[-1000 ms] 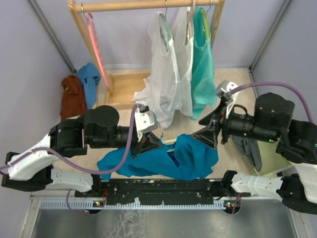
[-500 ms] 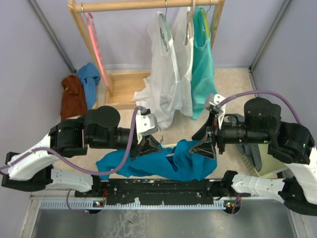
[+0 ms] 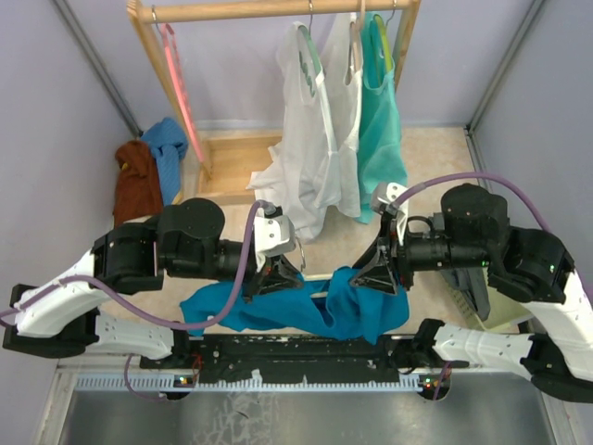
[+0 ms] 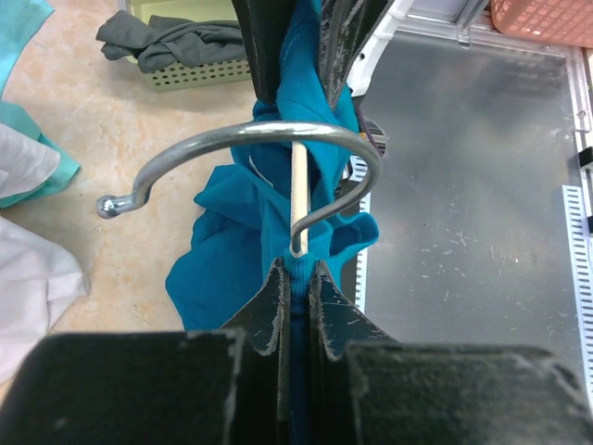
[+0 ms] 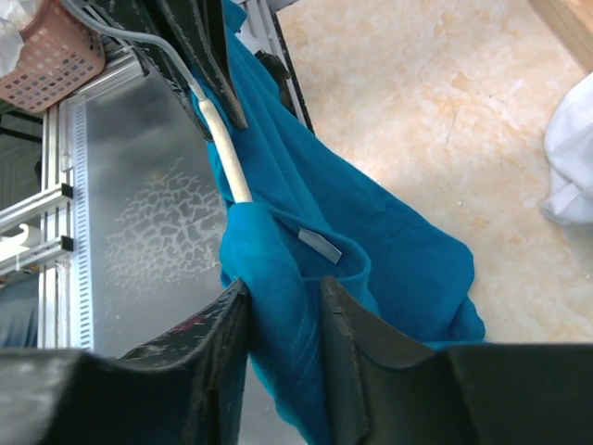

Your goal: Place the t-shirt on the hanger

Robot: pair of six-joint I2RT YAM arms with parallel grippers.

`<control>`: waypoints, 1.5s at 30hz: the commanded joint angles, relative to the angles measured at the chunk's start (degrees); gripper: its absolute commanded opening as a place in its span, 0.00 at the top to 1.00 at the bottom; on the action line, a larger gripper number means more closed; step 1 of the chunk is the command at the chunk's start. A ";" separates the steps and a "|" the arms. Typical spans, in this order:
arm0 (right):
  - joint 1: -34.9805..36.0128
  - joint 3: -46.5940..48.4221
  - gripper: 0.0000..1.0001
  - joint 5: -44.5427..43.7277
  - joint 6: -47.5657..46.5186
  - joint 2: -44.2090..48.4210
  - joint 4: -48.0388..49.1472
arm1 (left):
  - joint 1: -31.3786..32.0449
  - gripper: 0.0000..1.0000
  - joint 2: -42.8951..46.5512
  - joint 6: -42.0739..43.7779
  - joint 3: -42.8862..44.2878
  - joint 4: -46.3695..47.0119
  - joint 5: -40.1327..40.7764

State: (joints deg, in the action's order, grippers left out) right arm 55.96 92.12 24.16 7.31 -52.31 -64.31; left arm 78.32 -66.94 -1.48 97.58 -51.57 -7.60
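Note:
The deep teal t-shirt point(image 3: 306, 311) hangs bunched between my two grippers above the table's near edge. My left gripper point(image 3: 278, 276) is shut at the neck of the cream hanger point(image 4: 298, 181), with teal cloth pinched between the jaws point(image 4: 295, 271). The silver hook point(image 4: 250, 139) curls just beyond the tips. My right gripper point(image 3: 375, 278) is closing on a thick fold of the t-shirt point(image 5: 278, 278) by the collar, next to the white label point(image 5: 320, 244). One bare hanger arm point(image 5: 227, 148) runs into that fold; the other arm is hidden under cloth.
A wooden rack point(image 3: 278, 9) at the back holds white garments point(image 3: 315, 139), a mint tank top point(image 3: 380, 139) and a pink hanger point(image 3: 181, 93). Brown point(image 3: 137, 185) and light blue point(image 3: 167, 148) cloths lie far left. A basket of grey clothes point(image 3: 473, 287) sits right.
My right gripper has moved left and toward the near edge, closer to the left gripper, reaching to grip the t-shirt. The left gripper has stayed nearly still.

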 commanded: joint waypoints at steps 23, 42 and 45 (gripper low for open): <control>-0.15 1.11 1.00 -13.42 3.92 6.13 2.78 | -0.01 0.63 5.46 -2.97 4.06 1.14 30.91; -0.15 7.61 1.00 -18.05 5.80 8.78 1.75 | 0.03 0.58 18.36 -9.55 -9.53 -0.44 44.56; -0.11 8.02 1.00 -16.68 5.96 9.45 1.96 | -0.01 0.57 20.03 -8.33 -12.46 1.46 41.70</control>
State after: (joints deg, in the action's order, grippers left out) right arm 56.05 97.14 5.72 12.36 -44.18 -67.29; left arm 78.35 -49.25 -10.57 87.61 -52.77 36.27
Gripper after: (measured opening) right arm 0.046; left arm 0.423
